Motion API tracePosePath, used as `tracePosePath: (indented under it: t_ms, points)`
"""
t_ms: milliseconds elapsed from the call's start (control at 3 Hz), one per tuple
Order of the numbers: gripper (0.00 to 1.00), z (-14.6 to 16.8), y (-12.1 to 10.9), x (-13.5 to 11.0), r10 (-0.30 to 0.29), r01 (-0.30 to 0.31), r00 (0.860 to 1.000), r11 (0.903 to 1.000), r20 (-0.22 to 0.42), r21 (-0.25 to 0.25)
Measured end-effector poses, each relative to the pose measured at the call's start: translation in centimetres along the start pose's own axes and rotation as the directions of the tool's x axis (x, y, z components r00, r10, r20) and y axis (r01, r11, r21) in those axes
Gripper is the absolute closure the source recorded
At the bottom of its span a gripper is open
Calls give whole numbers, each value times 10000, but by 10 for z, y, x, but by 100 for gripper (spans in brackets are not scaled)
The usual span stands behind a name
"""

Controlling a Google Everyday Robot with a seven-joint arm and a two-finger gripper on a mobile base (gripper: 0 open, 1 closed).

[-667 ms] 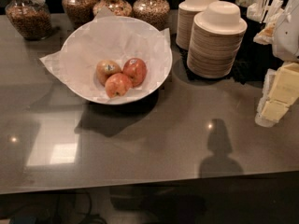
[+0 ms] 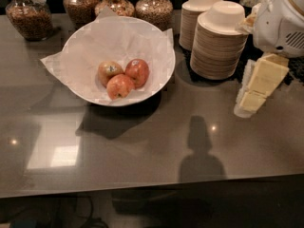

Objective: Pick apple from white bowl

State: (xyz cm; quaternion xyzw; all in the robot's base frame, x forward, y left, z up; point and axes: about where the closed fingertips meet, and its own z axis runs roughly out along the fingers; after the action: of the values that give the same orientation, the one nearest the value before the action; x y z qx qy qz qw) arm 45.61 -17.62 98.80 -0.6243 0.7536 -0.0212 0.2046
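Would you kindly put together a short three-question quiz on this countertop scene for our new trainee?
1. How many apples lie in the white bowl?
2. True or false: the gripper hangs at the right, near the stacks of beige bowls, apart from the white bowl.
3. What stands behind the white bowl? A. glass jars B. mugs C. bottles
Key: 1. three; 2. true; 3. A

Rounded white arm housing — small vent slots, blocky cream hand at right edge
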Motion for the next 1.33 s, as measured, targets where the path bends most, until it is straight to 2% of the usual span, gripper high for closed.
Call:
tracePosePath:
  t_ms: [333,667,1000,1333]
  points:
    - [0,3,-5,-59,-1018,1020,9875,9948,1200,41]
    - [0,3,-6,-59,-1005,1007,9875,9949,1216,49]
    - [0,8,-12,-85,-1179,1145,9732,9930,1976,287]
    - [0,11,-21,-138,-1867,1752,9353,9824,3006,650]
